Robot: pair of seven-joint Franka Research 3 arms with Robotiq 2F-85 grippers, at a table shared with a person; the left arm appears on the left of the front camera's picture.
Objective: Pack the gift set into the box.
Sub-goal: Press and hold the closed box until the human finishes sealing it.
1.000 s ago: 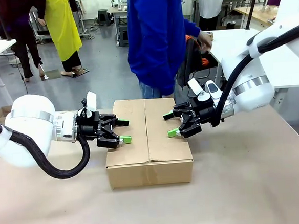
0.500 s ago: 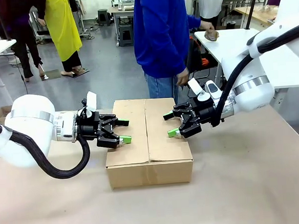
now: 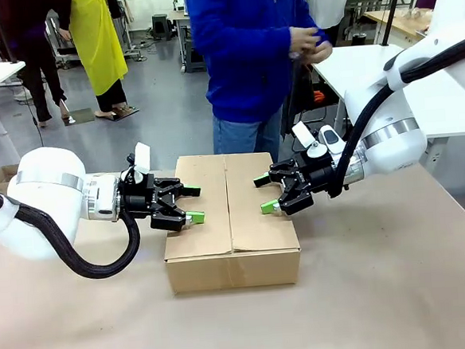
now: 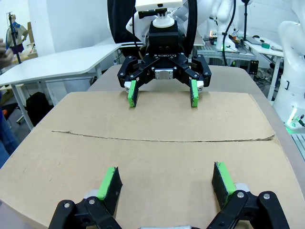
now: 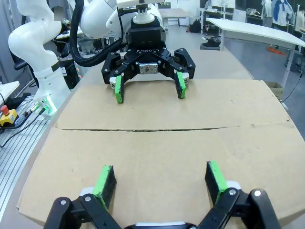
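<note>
Brown corrugated cardboard sits nearest the camera: the box point(image 3: 229, 223) rests in the middle of a tan table point(image 3: 384, 292), its top flaps folded shut so that they meet along a seam down the middle of the lid. The gift set cannot be seen with the flaps closed, so its place cannot be told.

The left gripper point(image 3: 193, 203) reaches in from the left and hovers just over the box's left flap, its green-padded fingers spread wide with nothing between them. Opposite it, the right gripper point(image 3: 264, 193) comes in from the right over the right flap, likewise wide open and holding nothing. The two face each other across the seam, well apart. In the left wrist view the left gripper's own green pads point(image 4: 108, 183) stand above the bare cardboard lid, with the right gripper ahead across the seam.

Beyond the table's far edge stands a person in a blue top point(image 3: 244, 54), hands point(image 3: 310, 45) raised together at chest height, clear of the box.
</note>
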